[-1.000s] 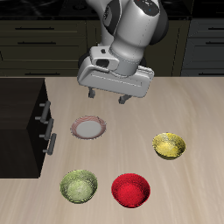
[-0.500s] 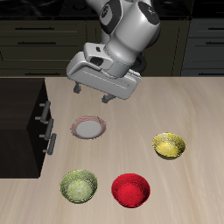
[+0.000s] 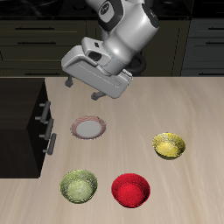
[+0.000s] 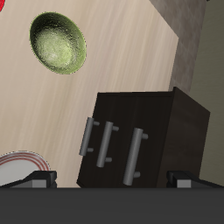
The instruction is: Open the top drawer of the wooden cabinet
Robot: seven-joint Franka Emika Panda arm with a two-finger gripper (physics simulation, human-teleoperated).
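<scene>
The wooden cabinet (image 3: pixel 17 101) stands at the table's side edge, its front turned toward the table's middle. The top drawer (image 3: pixel 41 112) is shut, with its grey bar handle just under the cabinet's top. My gripper (image 3: pixel 83 89) hangs open and empty above the table, tilted, beside and higher than the cabinet, touching nothing. In the wrist view the cabinet (image 4: pixel 179 122) shows three grey handles. The one nearest the cabinet's top belongs to the top drawer (image 4: pixel 136 156). The gripper (image 4: pixel 109 180) has its fingertips (image 4: pixel 35 180) spread wide.
A pink-rimmed plate (image 3: pixel 88 129) lies in front of the cabinet. A green bowl (image 3: pixel 79 185), a red bowl (image 3: pixel 130 189) and a yellow bowl (image 3: pixel 170 145) sit nearer the table's front edge. Dark kitchen units (image 3: pixel 197 44) stand behind the table.
The gripper has moved sideways toward the cabinet and tilted more. It stays open. The drawers and bowls have not moved.
</scene>
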